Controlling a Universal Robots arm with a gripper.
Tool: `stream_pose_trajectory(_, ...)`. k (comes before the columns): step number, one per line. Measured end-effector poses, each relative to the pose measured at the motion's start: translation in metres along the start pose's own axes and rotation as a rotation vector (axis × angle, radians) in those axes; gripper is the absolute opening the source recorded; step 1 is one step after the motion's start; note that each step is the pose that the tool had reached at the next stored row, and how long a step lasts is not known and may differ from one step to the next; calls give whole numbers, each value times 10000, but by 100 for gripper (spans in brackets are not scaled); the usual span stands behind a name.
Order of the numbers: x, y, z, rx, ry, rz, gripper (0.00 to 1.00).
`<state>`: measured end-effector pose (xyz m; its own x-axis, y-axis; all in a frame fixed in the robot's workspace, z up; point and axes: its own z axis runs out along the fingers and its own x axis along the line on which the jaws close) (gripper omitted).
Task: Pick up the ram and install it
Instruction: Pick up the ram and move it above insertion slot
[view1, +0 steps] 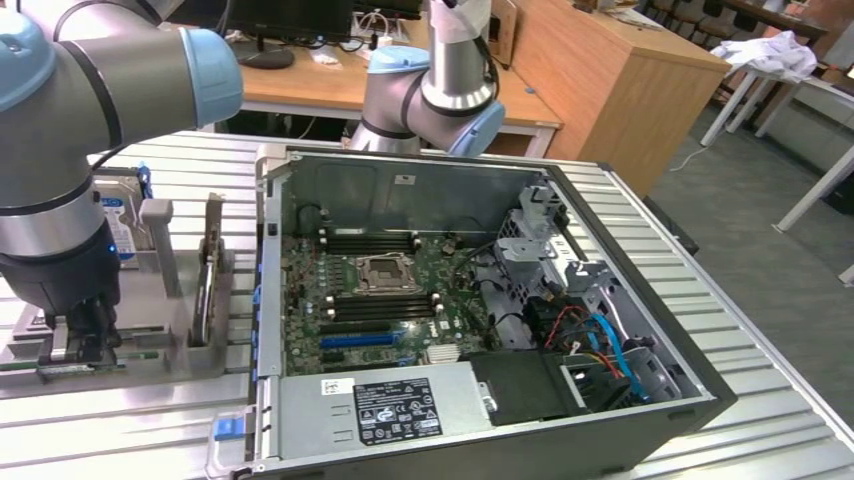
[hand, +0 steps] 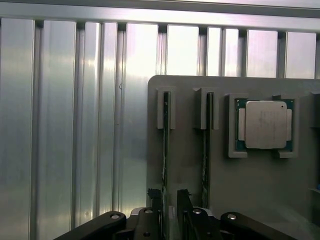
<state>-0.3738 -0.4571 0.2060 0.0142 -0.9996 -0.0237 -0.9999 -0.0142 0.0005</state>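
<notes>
The ram (hand: 165, 150) is a thin green stick standing on edge in a slot of a grey holder (hand: 190, 90). A second stick like it (hand: 205, 150) stands in the neighbouring slot. My gripper (hand: 169, 200) is low over the first stick, with one dark finger (hand: 154, 200) on each side of it. The jaws are narrowed but the gap is wider than the stick, so nothing is gripped. In the exterior view my gripper (view1: 83, 345) is down at the holder on the exterior view's left, with a green edge of the ram (view1: 80, 368) just below it.
A square metal CPU (hand: 265, 125) lies in a pocket of the same holder. A blue-labelled hard drive (view1: 120, 225) stands behind my arm. The open computer case (view1: 534, 170) with its motherboard (view1: 374, 290) and empty memory slots (view1: 374, 243) lies toward the exterior view's right.
</notes>
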Motion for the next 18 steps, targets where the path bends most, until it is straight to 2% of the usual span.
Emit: stream_pose_trajectory(18, 18, 1, 36, -2, 2, 0, 27)
